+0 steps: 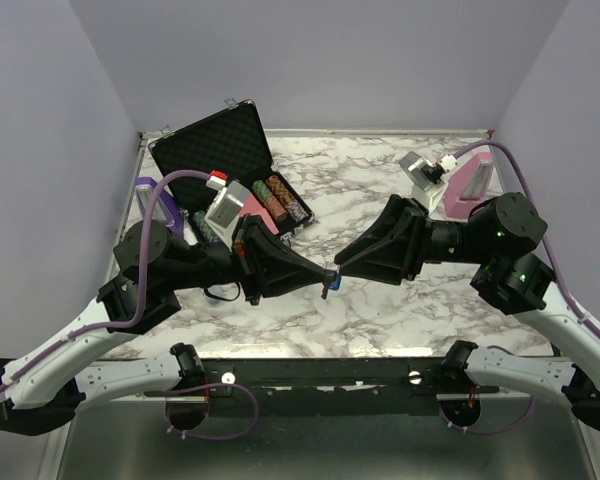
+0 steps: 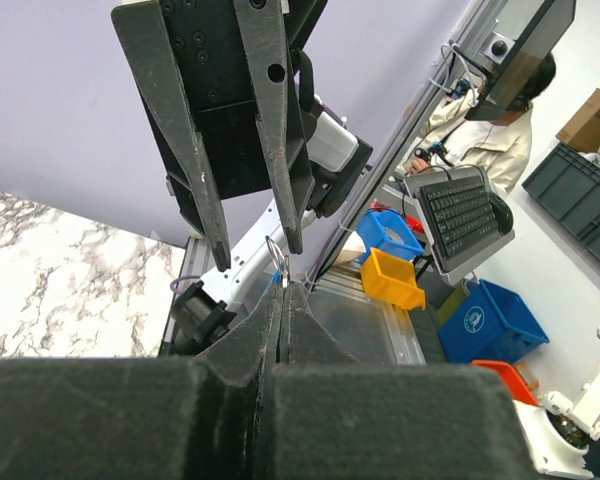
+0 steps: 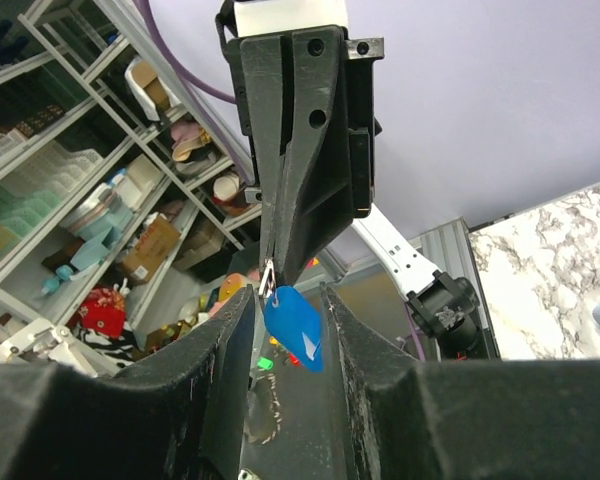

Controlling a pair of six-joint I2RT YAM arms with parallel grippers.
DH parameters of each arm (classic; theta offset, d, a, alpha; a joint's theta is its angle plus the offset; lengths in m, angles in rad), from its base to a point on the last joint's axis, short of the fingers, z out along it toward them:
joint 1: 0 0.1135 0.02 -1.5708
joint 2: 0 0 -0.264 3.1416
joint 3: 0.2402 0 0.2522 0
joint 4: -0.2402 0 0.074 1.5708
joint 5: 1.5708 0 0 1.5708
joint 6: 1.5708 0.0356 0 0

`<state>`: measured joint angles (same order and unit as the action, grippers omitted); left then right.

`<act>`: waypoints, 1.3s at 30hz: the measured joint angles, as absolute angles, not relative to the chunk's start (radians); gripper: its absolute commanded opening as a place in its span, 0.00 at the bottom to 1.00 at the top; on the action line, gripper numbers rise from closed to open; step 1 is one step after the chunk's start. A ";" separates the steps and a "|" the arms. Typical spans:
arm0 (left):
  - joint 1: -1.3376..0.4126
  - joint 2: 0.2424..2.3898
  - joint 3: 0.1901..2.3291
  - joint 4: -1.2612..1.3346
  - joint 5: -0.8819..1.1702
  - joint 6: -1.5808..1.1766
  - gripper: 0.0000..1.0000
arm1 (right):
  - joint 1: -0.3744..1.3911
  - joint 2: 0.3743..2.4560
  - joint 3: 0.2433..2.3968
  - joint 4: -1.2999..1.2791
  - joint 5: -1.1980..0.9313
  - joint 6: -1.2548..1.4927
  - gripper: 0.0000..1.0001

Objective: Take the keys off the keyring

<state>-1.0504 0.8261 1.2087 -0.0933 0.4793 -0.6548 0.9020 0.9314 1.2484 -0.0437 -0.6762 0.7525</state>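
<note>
My left gripper [image 1: 330,276] is shut on the thin metal ring [image 2: 276,254] of the keyring and holds it in the air above the table's front middle. The ring sticks out past its tips in the left wrist view [image 2: 283,285]. The blue oval tag [image 3: 296,326] hangs from the ring between the fingers of my right gripper [image 3: 285,300], which is open and touches nothing. The tag also shows in the top view [image 1: 335,286] below the two meeting grippers, with my right gripper [image 1: 341,264] tip to tip with the left one. A small silver piece [image 3: 268,276] shows at the ring; I cannot tell whether it is the key.
An open black poker chip case [image 1: 220,145] with striped chips [image 1: 280,200] lies at the back left of the marble table [image 1: 380,180]. A purple object [image 1: 146,195] stands by the left wall. A pink object [image 1: 468,192] stands at the back right.
</note>
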 measured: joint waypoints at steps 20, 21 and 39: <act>-1.050 0.849 1.209 -0.091 0.479 -0.657 0.00 | 0.902 0.941 1.242 -0.003 -0.709 0.769 0.01; -1.050 0.850 1.209 -0.091 0.479 -0.657 0.00 | 0.902 0.941 1.242 -0.004 -0.708 0.768 0.01; -1.052 0.862 1.246 -0.176 0.488 -0.651 0.00 | 0.902 1.037 1.448 -0.305 -0.822 0.583 0.01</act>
